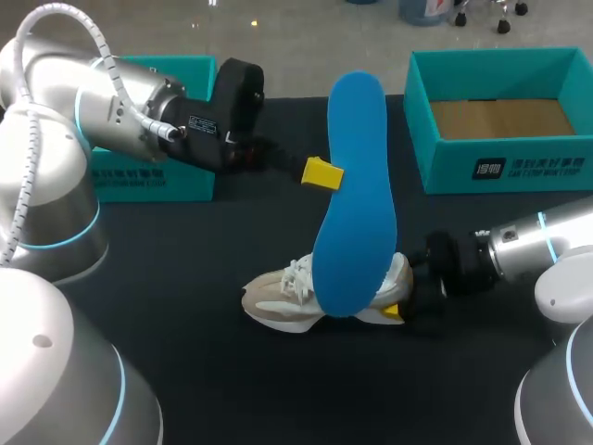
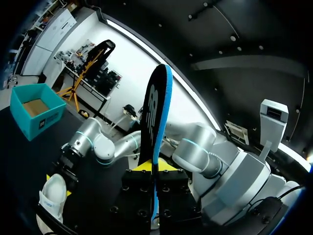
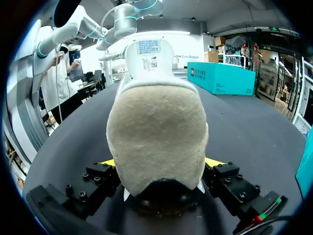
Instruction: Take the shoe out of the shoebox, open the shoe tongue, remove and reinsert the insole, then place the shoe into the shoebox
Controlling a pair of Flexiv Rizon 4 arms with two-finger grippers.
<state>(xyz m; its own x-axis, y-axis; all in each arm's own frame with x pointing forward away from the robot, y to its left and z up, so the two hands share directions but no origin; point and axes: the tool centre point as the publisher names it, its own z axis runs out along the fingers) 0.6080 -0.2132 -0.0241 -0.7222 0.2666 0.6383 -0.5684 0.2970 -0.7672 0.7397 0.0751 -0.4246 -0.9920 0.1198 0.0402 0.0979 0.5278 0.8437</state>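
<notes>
A beige and white shoe [image 1: 283, 295] stands on its sole on the black table [image 1: 185, 278], toe toward my left. Its heel [image 3: 156, 137] sits between the fingers of my right gripper [image 1: 400, 301], which stand wide on either side of it; the jaws look open. My left gripper [image 1: 320, 173] is raised above the table behind the shoe, shut on the edge of the blue insole [image 1: 357, 195]. The insole stands nearly upright, and its lower end hangs in front of the shoe's opening. In the left wrist view the insole [image 2: 155, 112] shows edge-on between the fingers, black side and blue side.
An open teal shoebox [image 1: 528, 169] with a brown floor stands at the back right. A second teal box part [image 1: 153, 183] sits at the back left, partly behind my left arm. Bare table lies in front of the shoe.
</notes>
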